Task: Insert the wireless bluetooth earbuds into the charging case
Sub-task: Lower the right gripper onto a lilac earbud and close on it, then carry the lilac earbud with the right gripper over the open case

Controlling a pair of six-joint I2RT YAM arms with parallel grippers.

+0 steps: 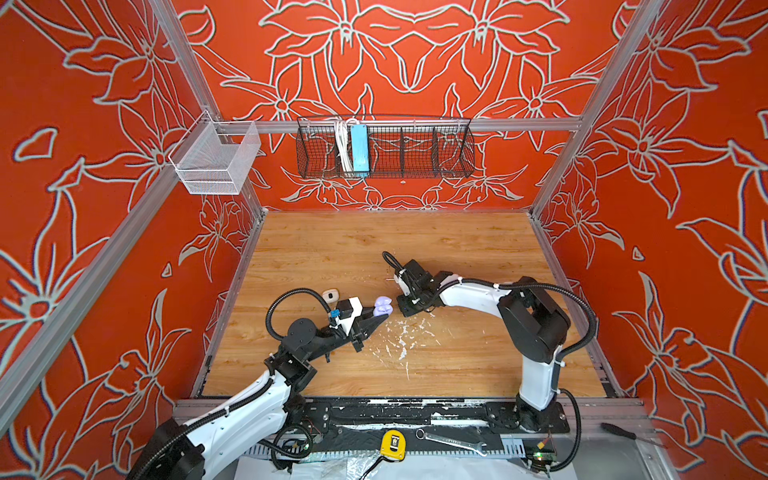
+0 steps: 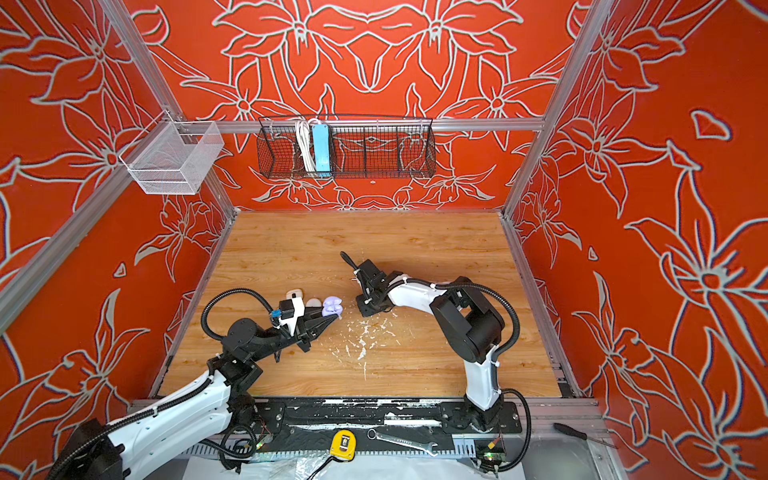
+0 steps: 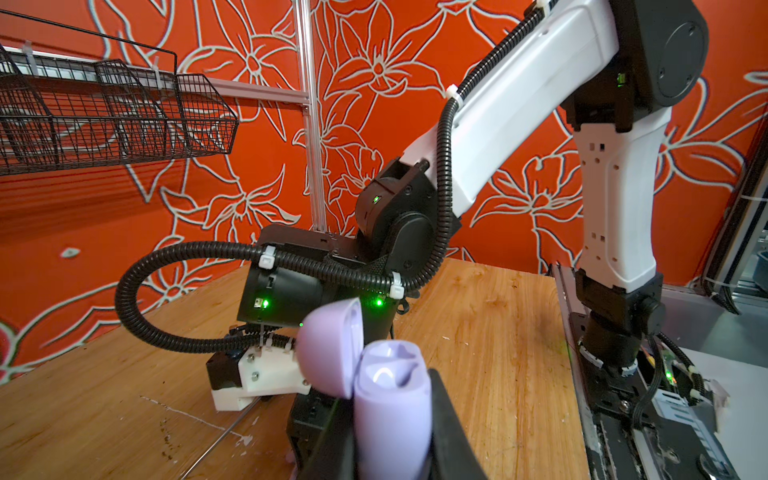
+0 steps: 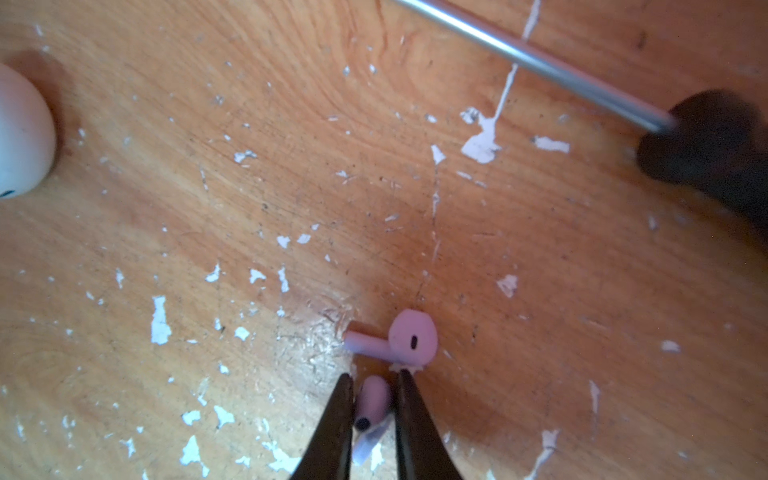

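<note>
Flanking lilac earbud (image 4: 372,401) (right gripper (image 4: 375,374))

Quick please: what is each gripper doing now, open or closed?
Left gripper: closed on the purple case.
Right gripper: fingers beside a purple earbud; grip cannot be told.

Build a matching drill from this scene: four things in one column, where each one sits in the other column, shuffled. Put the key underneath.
Things
1. lilac charging case
2. lilac earbud showing its round head
3. blue power strip
4. yellow tape measure

Places
A. standing in the black wire basket on the back wall
B. lying on the wooden table, just past the tip of the right hand
C. clamped in the left hand, lid open
D. at the front edge, beside the wrench

Pairs: 1-C, 2-B, 3-A, 4-D
</note>
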